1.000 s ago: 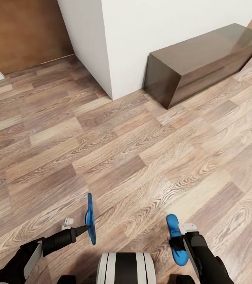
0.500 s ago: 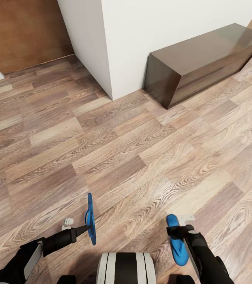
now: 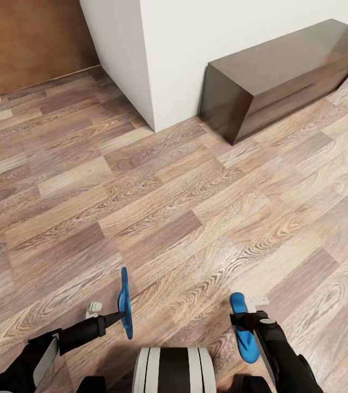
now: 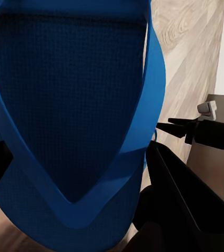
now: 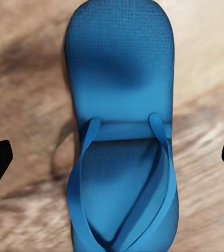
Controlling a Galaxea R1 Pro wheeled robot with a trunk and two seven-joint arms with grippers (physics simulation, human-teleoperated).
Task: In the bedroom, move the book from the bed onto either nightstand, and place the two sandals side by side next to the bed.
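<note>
You're over a wood-plank floor (image 3: pixel 157 218). A white wall corner (image 3: pixel 157 60) stands top centre, a long dark-brown dresser (image 3: pixel 283 82) at upper right, brown wooden panelling (image 3: pixel 29 41) upper left.

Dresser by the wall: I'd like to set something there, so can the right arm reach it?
Probably not. The dresser stands far across the floor from the right gripper, which sits close to the robot's body at a blue sandal. Nothing blocks it; the base should roll closer.
</note>
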